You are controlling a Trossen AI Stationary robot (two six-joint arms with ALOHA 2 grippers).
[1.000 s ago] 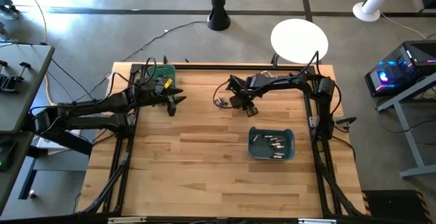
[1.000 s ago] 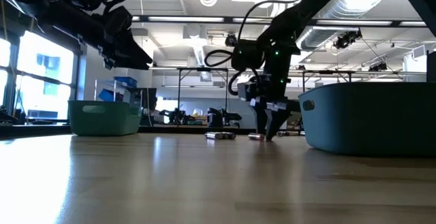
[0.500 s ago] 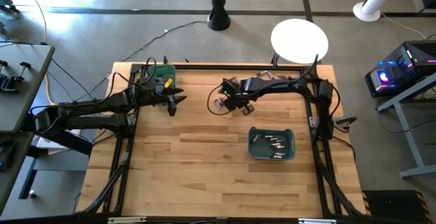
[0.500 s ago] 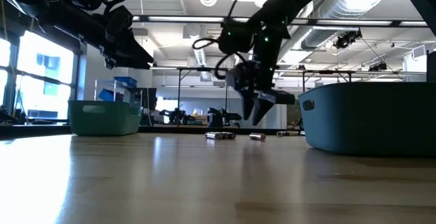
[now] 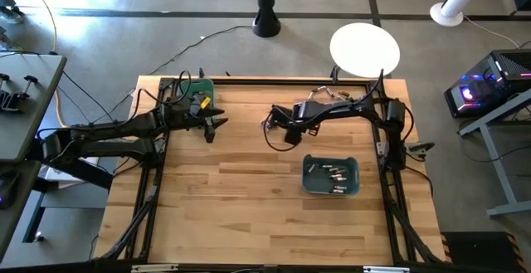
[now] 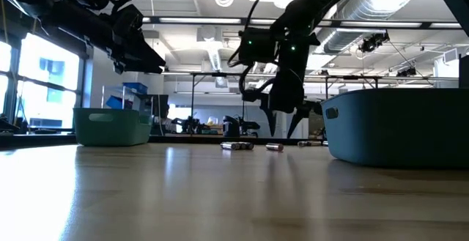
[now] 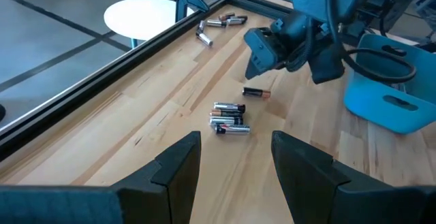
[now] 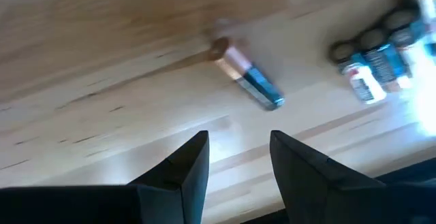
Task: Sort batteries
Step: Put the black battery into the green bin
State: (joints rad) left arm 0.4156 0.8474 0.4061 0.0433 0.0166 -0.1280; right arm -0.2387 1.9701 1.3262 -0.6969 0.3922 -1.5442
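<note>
Hovering above the pale wooden counter (image 5: 249, 190), the right claw (image 6: 281, 126) hangs with its two dark fingers apart and nothing between them, just over a single copper-and-blue cylindrical battery (image 8: 249, 84) that lies loose on the boards.

A descent from here could go wrong. The lone battery lies slantwise to the fingers in the right wrist view, so a closing pinch could catch it by one end and roll or flick it away. It could then knock into the small cluster of silvery batteries (image 7: 228, 117) lying just beside it, scattering them. The round cell on smooth wood seems likely to roll at a light touch.

The left claw (image 7: 234, 157) waits near the far left corner, its fingers also apart and empty, beside the green rectangular plastic bin (image 6: 112, 126).

Counted:
- Bins: two, the green one at the far left and a teal rectangular plastic bin (image 5: 353, 165) on the right side of the counter.
- Loose single battery under the right claw: one.
- Cluster beside it: four cells lying side by side.
- Another group of batteries (image 7: 218, 25) near the far rail: roughly four, too small to count surely.
- Batteries already in the teal bin (image 5: 330, 175): several; the exact number cannot be told.
</note>
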